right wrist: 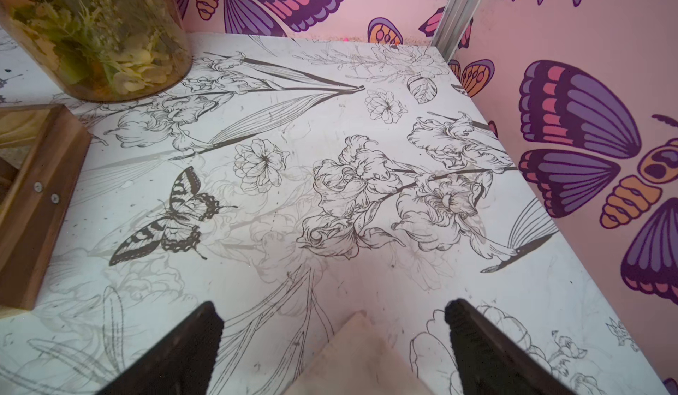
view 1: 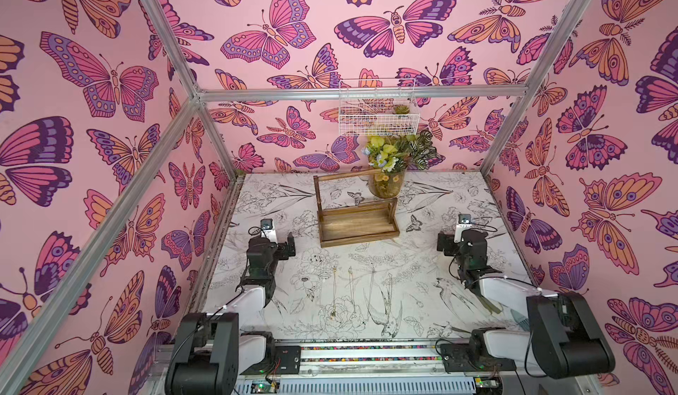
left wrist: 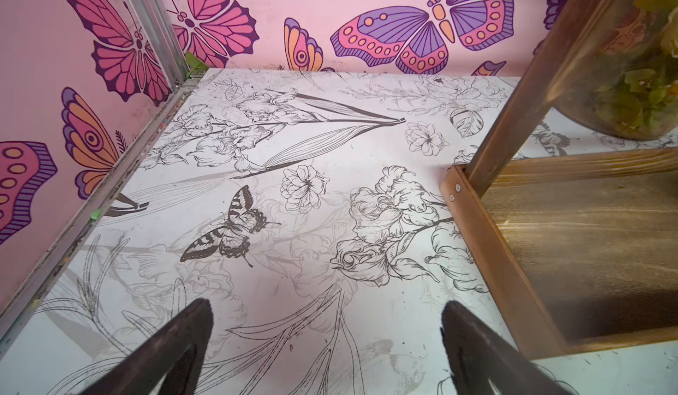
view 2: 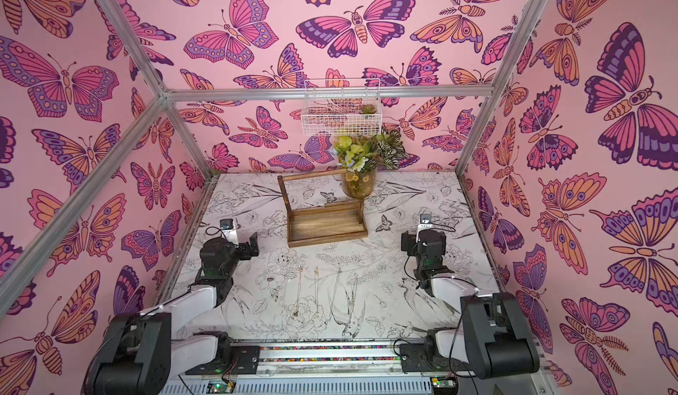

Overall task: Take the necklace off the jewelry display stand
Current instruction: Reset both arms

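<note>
The brown wooden jewelry display stand [view 1: 359, 240] sits mid-table toward the back. A glass vase of flowers [view 1: 387, 187] stands just behind its right post, and a white wire basket [view 1: 376, 118] hangs on the butterfly wall above. Thin gold necklaces [view 1: 333, 312] lie flat on the flower-printed table [view 1: 422, 275] near the front, well apart from the stand. The left gripper [left wrist: 326, 308] and right gripper [right wrist: 334, 308] flank the stand, the 2 spread wide and gripping nothing.
</note>
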Tool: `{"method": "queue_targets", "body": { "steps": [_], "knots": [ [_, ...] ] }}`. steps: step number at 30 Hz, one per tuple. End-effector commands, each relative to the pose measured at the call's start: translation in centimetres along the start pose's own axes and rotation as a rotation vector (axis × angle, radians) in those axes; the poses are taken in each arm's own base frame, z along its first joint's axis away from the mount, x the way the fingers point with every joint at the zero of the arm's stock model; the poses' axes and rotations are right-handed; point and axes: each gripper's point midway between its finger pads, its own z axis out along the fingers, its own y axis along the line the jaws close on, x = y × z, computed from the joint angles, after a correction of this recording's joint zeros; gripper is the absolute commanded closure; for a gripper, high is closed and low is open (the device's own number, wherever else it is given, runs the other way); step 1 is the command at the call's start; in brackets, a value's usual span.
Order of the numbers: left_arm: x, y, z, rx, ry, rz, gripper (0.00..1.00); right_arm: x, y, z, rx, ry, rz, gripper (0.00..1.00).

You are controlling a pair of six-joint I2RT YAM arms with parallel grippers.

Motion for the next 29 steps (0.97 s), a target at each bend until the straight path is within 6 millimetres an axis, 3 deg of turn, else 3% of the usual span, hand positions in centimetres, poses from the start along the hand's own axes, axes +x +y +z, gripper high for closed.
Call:
{"method": "queue_targets", "body": {
  "steps": [1,9,14,21,24,29],
  "knots": [
    [-0.8,0.3,0.6,0.015,-0.073,0.003,0.02,-2.5,-0.1,0.4,-0.001,-0.089,0.022,0.01],
    [0.5,1.2,1.9,0.007,-0.050,-0.034,0.02,-1.7,0.8,1.4,-0.037,-0.123,0.025,0.01],
    [1.7,1.4,2.8,-0.002,-0.035,-0.042,0.02,-1.6,1.1,1.0,-0.058,-0.142,0.020,0.01],
    [1.7,1.3,2.8,0.002,-0.034,-0.039,0.01,-1.3,-0.1,0.8,0.006,-0.164,0.054,0.01],
    [1.7,1.2,2.8,0.005,-0.033,-0.038,0.01,-1.1,0.7,0.8,-0.030,-0.200,0.034,0.01],
    [1.6,1.1,2.9,0.014,-0.035,-0.033,0.01,-0.8,0.2,1.4,0.003,-0.142,0.044,0.01]
  ]
}}
